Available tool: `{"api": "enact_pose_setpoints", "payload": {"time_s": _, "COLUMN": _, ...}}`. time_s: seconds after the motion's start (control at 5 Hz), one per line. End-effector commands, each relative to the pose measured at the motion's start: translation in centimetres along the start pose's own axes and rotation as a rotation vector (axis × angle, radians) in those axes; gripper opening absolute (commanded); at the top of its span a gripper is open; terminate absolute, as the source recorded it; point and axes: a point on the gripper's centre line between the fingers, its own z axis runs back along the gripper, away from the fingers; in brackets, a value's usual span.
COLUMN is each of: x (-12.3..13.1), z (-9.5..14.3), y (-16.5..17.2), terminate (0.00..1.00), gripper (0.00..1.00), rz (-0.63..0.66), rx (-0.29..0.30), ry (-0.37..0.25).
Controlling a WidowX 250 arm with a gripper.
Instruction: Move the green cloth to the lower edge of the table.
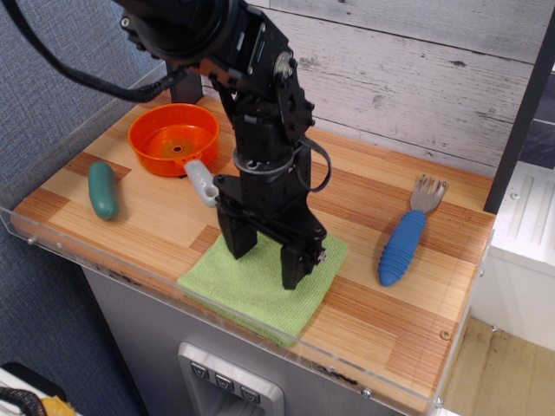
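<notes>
The green cloth (251,290) lies flat on the wood-plank table (381,321), close to the table's lower edge with one corner near the clear acrylic rim (260,334). My black gripper (267,264) stands upright over the cloth. Its two fingers are spread apart, with the tips pressed down on the cloth's upper half. Nothing is held between the fingers. The part of the cloth under the fingers is hidden.
An orange bowl (173,137) with a grey handle (203,184) sits at the back left. A dark teal pickle-shaped object (103,190) lies at the left. A blue-handled fork (406,238) lies at the right. A grey plank wall stands behind.
</notes>
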Motion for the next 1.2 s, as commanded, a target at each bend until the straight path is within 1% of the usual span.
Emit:
{"api": "enact_pose_setpoints", "payload": {"time_s": 0.0, "x": 1.9, "z": 2.8, "y": 0.7, "terminate": 0.0, "gripper": 1.0, "rz": 0.017, "rx": 0.02, "ry": -0.081}}
{"api": "enact_pose_setpoints", "payload": {"time_s": 0.2, "x": 2.2, "z": 4.9, "y": 0.4, "terminate": 0.0, "gripper": 1.0, "rz": 0.024, "rx": 0.041, "ry": -0.101}}
{"api": "enact_pose_setpoints", "payload": {"time_s": 0.4, "x": 2.4, "z": 6.0, "y": 0.5, "terminate": 0.0, "gripper": 1.0, "rz": 0.033, "rx": 0.048, "ry": -0.097}}
{"api": "enact_pose_setpoints", "payload": {"time_s": 0.6, "x": 1.6, "z": 7.4, "y": 1.7, "terminate": 0.0, "gripper": 1.0, "rz": 0.046, "rx": 0.043, "ry": -0.024}}
{"api": "enact_pose_setpoints", "payload": {"time_s": 0.8, "x": 0.0, "z": 8.9, "y": 3.9, "terminate": 0.0, "gripper": 1.0, "rz": 0.093, "rx": 0.061, "ry": -0.007}}
{"api": "enact_pose_setpoints", "payload": {"time_s": 1.0, "x": -1.2, "z": 10.2, "y": 7.3, "terminate": 0.0, "gripper": 1.0, "rz": 0.181, "rx": 0.07, "ry": -0.006}}
